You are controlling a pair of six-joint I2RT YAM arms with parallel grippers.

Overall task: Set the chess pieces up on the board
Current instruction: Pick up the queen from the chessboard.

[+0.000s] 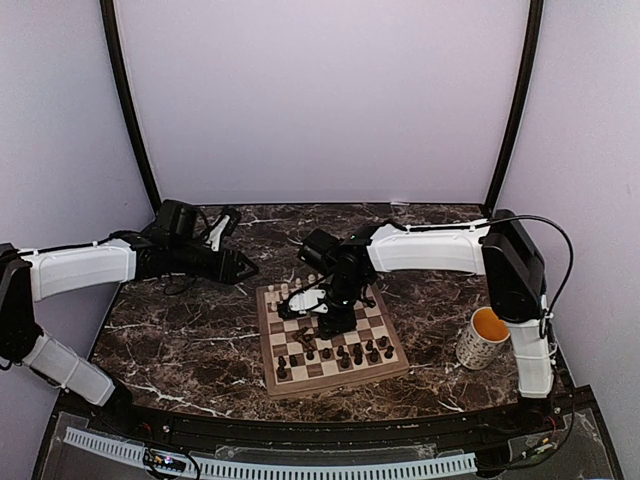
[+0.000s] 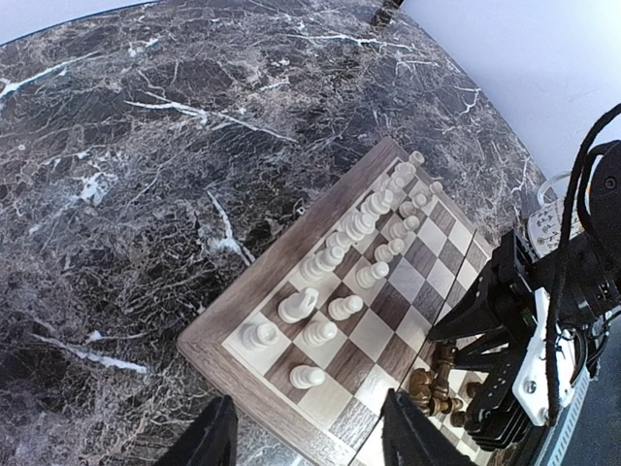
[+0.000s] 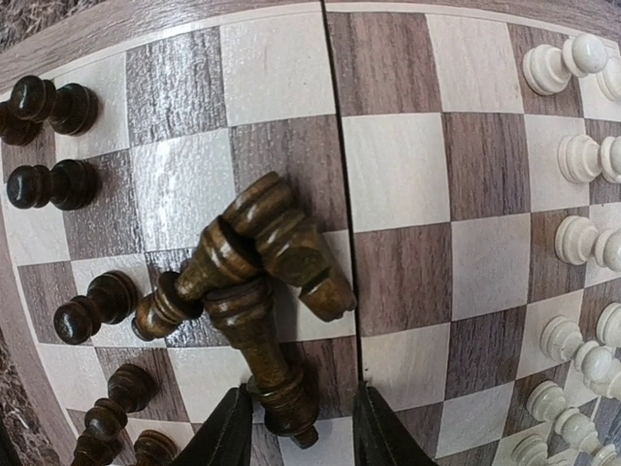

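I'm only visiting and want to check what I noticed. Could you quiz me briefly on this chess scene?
1. True or false: the left gripper holds a chess piece.
2. What lies between the fingers of the right gripper? A) a toppled dark piece B) a cream pawn C) nothing
3. On which side of the board does the mug stand?
Key: 1 false, it is open and empty; 2 A; 3 the robot's right, off the board.
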